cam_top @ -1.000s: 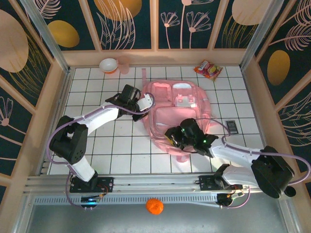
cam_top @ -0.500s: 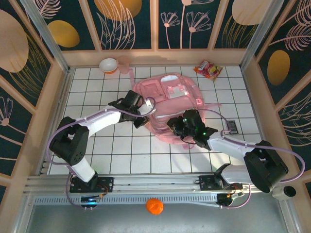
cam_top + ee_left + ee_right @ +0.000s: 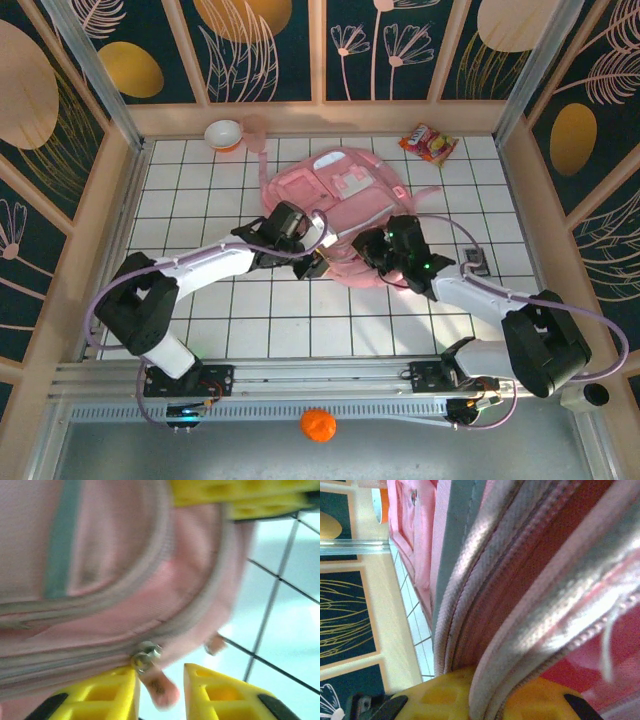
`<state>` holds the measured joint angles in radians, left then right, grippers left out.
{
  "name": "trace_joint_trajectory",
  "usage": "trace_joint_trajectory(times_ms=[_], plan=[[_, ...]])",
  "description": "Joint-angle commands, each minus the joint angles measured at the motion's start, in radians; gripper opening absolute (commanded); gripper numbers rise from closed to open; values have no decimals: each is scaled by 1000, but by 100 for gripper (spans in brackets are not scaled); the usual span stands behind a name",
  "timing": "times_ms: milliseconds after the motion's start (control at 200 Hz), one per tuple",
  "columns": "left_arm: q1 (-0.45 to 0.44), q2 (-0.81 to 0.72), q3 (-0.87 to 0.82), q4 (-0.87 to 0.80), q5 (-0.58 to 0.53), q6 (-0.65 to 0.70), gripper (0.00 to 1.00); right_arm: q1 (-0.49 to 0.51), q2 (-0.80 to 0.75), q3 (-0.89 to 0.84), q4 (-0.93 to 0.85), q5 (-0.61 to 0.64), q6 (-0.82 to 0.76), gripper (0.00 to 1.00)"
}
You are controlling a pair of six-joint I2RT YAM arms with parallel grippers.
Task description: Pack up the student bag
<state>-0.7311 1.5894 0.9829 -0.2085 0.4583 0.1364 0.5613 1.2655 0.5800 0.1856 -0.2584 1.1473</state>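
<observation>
Pinching the near edge of the student bag (image 3: 345,190) is the right gripper (image 3: 372,246); the left gripper (image 3: 160,680) stands a little open around the bag's zipper pull (image 3: 159,689).

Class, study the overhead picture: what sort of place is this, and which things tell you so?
Probably a staged robot test cell, not a real classroom: a white gridded table boxed in by leaf-patterned wall panels, with a metal mounting rail at its near edge and a pink student bag on it.
</observation>
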Motion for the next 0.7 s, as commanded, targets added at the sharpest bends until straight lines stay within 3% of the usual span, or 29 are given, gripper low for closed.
trace_joint_trajectory(times_ms=[0,125,295,425,525,691], plan=[[-46,-104,1,68,136,176,51,-46,-34,84,-103,-122,-201,14],[-27,-204,-82,55,-19,450,70,-121,-75,125,-261,-198,-353,1],[66,-228,-130,129,-112,693,77,-179,-74,199,-371,-315,-479,0],[79,-172,-126,208,-178,828,78,-190,-57,268,-407,-407,-552,0],[79,-100,-70,212,-181,870,78,-200,-27,323,-479,-485,-614,0],[79,-35,-27,268,-69,878,77,-226,5,386,-596,-550,-712,0]])
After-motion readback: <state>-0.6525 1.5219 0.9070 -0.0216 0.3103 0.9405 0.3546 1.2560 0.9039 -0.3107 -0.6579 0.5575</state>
